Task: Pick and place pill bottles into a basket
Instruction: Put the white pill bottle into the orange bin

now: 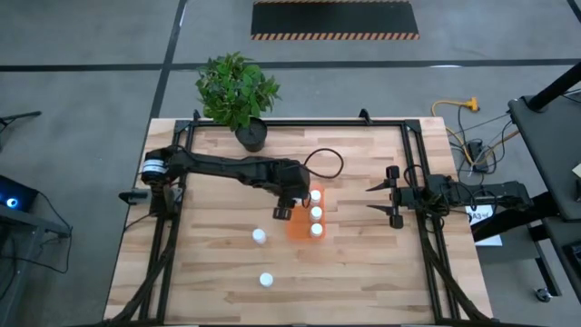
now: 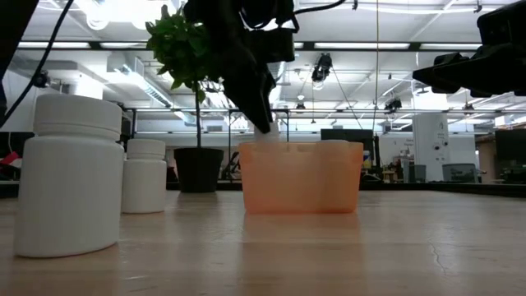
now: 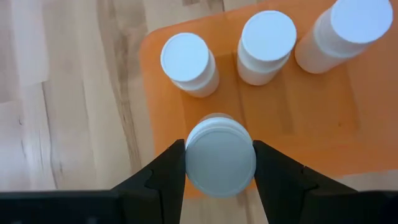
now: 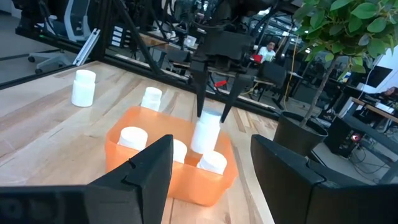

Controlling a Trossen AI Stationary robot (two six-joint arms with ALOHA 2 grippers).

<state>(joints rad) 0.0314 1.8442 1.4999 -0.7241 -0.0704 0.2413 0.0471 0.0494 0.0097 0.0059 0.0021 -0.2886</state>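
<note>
My left tool (image 3: pixel 219 163) pinches a bottle (image 3: pixel 220 158) by its cap over the basket (image 3: pixel 163 50) — light, stiff, slippery plastic. My right tool (image 1: pixel 379 202) waits half-open.

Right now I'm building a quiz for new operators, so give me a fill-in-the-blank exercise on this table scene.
1. The left gripper is shut on a ___, held over the basket.
2. Besides the held one, ___ bottles already stand inside the basket.
3. ___ bottles stand on the bare table, outside the basket.
4. The right gripper waits empty and open near the table's ___ edge.

Missing words: pill bottle; three; two; right
</note>
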